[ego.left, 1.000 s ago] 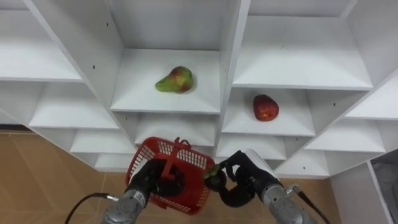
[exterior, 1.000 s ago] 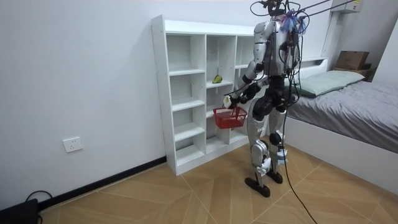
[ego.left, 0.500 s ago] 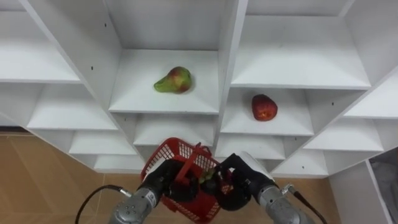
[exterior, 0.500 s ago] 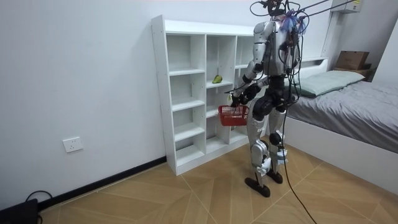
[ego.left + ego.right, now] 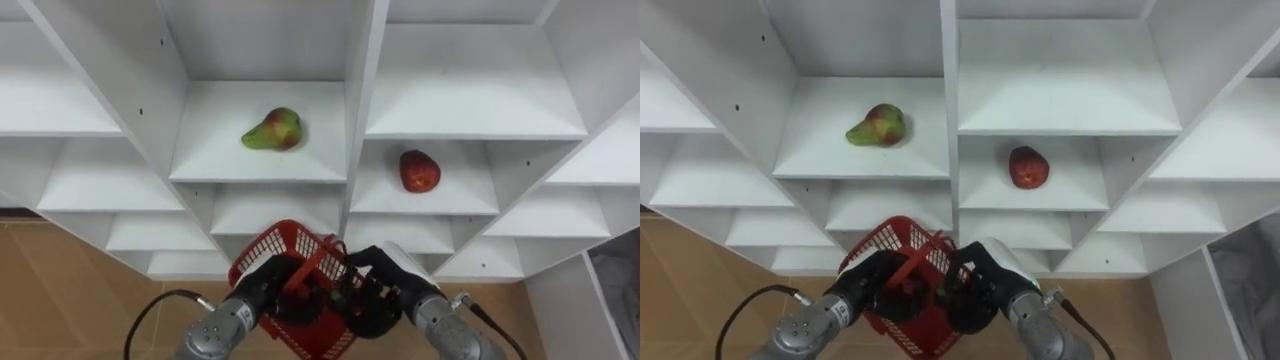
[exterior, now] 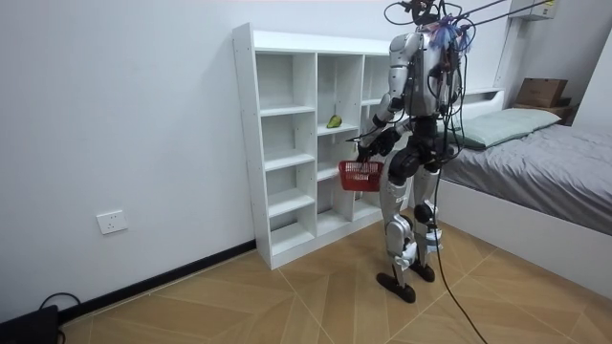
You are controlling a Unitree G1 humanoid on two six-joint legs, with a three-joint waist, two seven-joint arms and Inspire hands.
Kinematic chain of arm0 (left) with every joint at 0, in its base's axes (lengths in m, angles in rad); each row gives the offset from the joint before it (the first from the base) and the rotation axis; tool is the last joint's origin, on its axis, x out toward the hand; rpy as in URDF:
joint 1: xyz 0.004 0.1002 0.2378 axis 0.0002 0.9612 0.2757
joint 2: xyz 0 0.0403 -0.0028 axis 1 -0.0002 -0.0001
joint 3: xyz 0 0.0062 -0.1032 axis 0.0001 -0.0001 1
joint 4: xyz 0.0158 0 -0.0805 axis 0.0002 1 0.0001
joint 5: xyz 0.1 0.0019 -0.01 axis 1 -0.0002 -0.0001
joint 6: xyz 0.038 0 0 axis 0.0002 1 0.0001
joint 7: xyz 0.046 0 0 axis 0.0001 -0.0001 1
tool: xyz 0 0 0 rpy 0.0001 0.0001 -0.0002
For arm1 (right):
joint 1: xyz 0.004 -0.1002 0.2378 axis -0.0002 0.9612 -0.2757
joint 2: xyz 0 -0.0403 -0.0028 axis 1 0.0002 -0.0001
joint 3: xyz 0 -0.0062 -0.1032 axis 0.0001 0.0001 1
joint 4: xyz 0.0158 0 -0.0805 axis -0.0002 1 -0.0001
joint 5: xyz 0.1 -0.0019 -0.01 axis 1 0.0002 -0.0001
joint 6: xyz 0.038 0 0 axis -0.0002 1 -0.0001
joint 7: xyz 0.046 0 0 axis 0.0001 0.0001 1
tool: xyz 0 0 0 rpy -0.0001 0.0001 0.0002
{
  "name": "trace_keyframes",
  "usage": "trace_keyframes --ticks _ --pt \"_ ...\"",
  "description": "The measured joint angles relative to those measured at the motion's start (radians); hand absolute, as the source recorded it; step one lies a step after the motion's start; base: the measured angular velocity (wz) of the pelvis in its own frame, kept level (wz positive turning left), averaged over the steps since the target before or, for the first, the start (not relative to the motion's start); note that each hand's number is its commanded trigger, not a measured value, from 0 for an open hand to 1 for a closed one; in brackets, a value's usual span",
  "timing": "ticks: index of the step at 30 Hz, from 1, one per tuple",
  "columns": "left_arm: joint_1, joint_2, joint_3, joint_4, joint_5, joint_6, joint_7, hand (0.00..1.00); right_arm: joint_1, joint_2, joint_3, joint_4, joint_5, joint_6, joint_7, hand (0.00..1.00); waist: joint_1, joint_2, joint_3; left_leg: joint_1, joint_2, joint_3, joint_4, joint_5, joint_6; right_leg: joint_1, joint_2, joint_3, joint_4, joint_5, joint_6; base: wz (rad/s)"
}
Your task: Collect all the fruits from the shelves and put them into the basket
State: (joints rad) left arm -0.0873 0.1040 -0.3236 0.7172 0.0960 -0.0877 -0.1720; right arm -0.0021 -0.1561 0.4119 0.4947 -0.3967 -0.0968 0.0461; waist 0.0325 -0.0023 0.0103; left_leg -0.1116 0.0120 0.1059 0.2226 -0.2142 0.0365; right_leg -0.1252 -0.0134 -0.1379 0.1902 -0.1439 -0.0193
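A green-and-red pear lies on the middle shelf of the white closet. One compartment to the right, a little lower, sits a red apple. Below the shelves my left hand is shut on the handle of a red mesh basket. My right hand hangs over the basket's right rim with its fingers curled round a small dark green fruit, which the fingers mostly hide. In the room view the basket hangs in front of my waist.
I stand facing the closet, close to its right half. Several of its other compartments hold nothing. A bed stands at the room view's right, behind me. Wooden floor shows below the shelves.
The basket has swung right and the right hand has barely moved, so the hand with the green fruit now sits over the basket instead of beside it.
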Motion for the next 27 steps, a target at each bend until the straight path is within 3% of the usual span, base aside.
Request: trace_keyframes --ticks 27 --pt "-0.001 0.023 -0.014 -0.03 0.004 -0.006 -0.033 1.0 0.003 -0.01 0.0 0.0 0.008 -0.002 -0.001 0.0 -0.001 -0.002 -0.0006 0.025 0.0 0.0 -0.007 0.0 0.0 0.023 0.001 0.0 -0.005 0.0 0.0 0.0"
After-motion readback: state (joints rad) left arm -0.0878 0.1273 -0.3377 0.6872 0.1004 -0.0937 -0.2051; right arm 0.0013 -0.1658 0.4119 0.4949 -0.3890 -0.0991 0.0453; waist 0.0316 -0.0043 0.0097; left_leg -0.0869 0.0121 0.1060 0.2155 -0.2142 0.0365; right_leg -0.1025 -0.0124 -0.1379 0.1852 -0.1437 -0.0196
